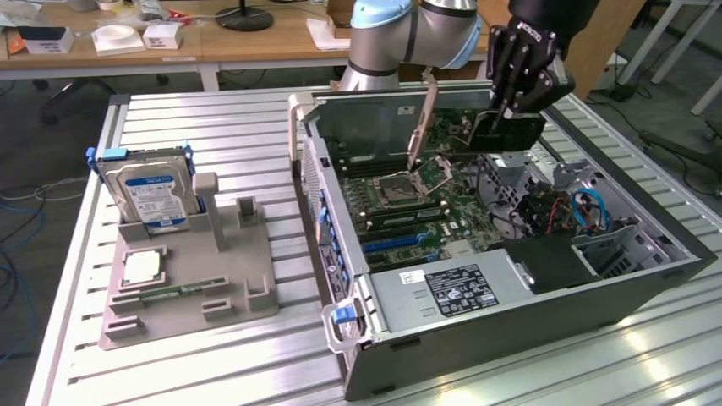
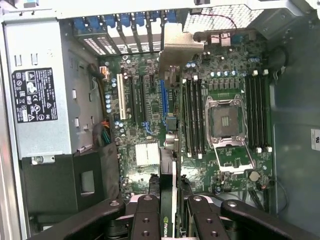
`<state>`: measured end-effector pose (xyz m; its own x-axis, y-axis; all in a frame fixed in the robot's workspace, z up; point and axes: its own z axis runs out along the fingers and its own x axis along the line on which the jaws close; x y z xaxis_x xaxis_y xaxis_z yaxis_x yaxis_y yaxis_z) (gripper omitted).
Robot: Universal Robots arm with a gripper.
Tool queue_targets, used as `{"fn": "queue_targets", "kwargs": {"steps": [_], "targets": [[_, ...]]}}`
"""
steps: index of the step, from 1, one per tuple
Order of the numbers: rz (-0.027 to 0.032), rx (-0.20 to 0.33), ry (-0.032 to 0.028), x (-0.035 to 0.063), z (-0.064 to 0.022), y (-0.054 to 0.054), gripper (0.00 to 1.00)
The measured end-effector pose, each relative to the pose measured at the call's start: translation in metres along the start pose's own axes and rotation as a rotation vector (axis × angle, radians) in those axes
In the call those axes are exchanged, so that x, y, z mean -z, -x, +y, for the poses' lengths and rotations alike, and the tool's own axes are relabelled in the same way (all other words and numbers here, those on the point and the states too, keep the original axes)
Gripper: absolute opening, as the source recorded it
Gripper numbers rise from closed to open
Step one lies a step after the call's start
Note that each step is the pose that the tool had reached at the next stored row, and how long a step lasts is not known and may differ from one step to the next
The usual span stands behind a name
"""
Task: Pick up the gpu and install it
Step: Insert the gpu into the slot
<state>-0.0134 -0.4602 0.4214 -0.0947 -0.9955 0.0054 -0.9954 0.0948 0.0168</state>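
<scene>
My gripper [image 1: 505, 114] hangs over the open computer case [image 1: 631, 283], shut on the gpu [image 1: 505, 135], a dark flat card held on edge above the motherboard [image 1: 434, 207]. In the wrist view the gpu [image 2: 171, 175] runs edge-on between my two black fingers [image 2: 147, 220]. Its silver bracket [image 2: 180, 47] is at the far end, near the case's rear slot openings. Below the card lie the expansion slots, with a blue slot [image 2: 162, 100] almost in line with the card's edge and a white slot [image 2: 120, 97] off to one side. The card is above the board, not seated.
On the exterior view's left a grey fixture [image 1: 186, 283] holds a hard drive with a blue-and-white label [image 1: 152, 190], a processor chip [image 1: 141, 266] and a green memory stick [image 1: 181, 290]. Inside the case are the power supply [image 1: 451, 292], the open processor socket [image 1: 412, 182] and cables [image 1: 587, 211].
</scene>
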Motion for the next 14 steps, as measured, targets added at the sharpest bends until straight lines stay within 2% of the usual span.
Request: {"fn": "queue_targets", "kwargs": {"steps": [14], "targets": [[0.0015,0.089,-0.0005,0.0,-0.0001,-0.0016,0.26]]}}
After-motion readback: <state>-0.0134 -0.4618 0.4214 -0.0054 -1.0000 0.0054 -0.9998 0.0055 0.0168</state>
